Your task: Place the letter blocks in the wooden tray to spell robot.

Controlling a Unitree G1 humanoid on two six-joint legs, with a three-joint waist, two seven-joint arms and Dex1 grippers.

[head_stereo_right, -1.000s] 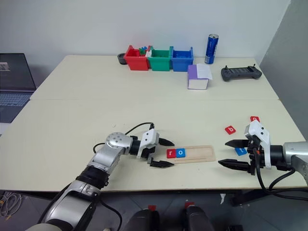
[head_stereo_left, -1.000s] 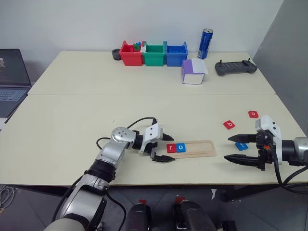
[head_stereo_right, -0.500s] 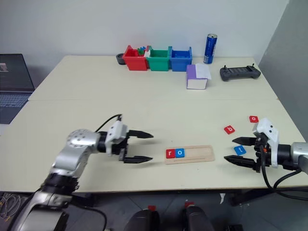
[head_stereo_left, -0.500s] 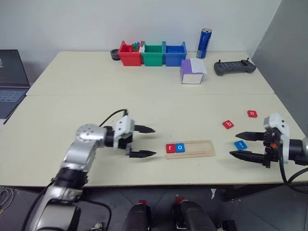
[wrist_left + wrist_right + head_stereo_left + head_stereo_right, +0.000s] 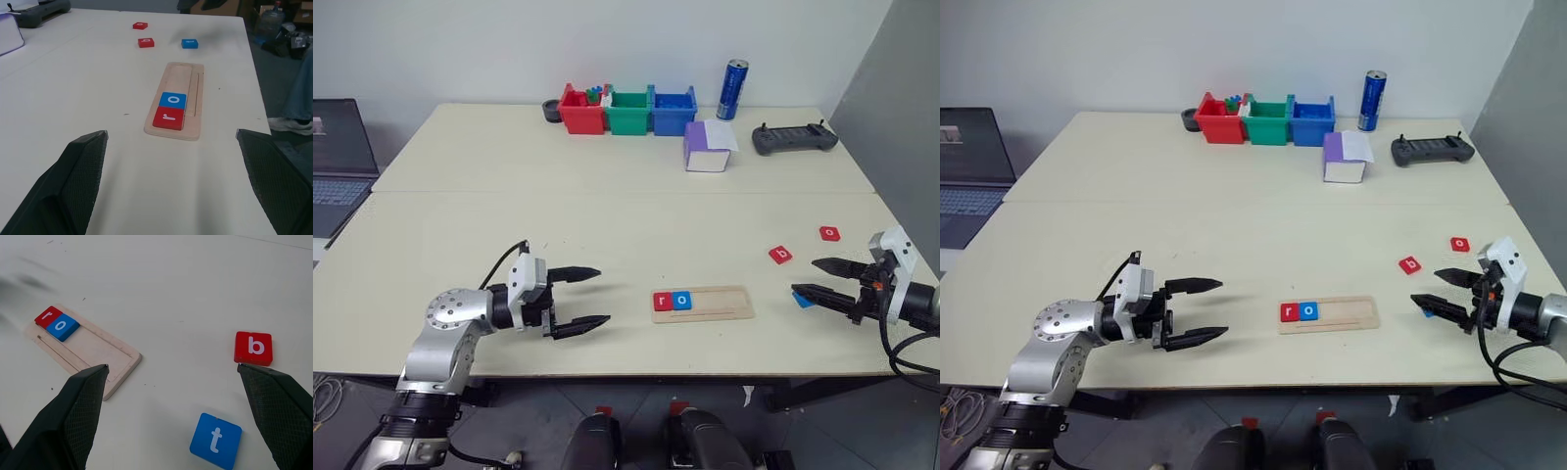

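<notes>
Wooden tray: the wooden tray (image 5: 703, 303) lay near the front edge of the table (image 5: 607, 211), a little toward its right side, lengthwise along that edge.
Placed so far: a red "r" block (image 5: 663, 302) and a blue "o" block (image 5: 681, 301) sat side by side, touching, at the tray's left end; the other three places were bare.
Loose blocks: a red "b" block (image 5: 780, 256), a red "o" block (image 5: 829, 233) and a blue "t" block (image 5: 215, 440) lay on the table toward its right edge, apart from one another.
Left gripper: the left gripper (image 5: 578, 298) hung over the table left of the tray, fingers spread wide, nothing between them.
Right gripper: the right gripper (image 5: 824, 278) hovered by the right edge with fingers spread and empty, the "t" just beneath and the "b" near.
Step in hand: I judged "b" was due next; the right gripper would do best to straddle that tile squarely, not the nearer "t", and set it flush against the blue "o".
Around: a red bin (image 5: 579, 110), green bin (image 5: 626, 111) and blue bin (image 5: 672, 111), a blue can (image 5: 732, 89), a purple and white box (image 5: 707, 147) and a grey controller (image 5: 793, 139) stood along the back edge.
In the way: nothing lay between "b" and the tray.
</notes>
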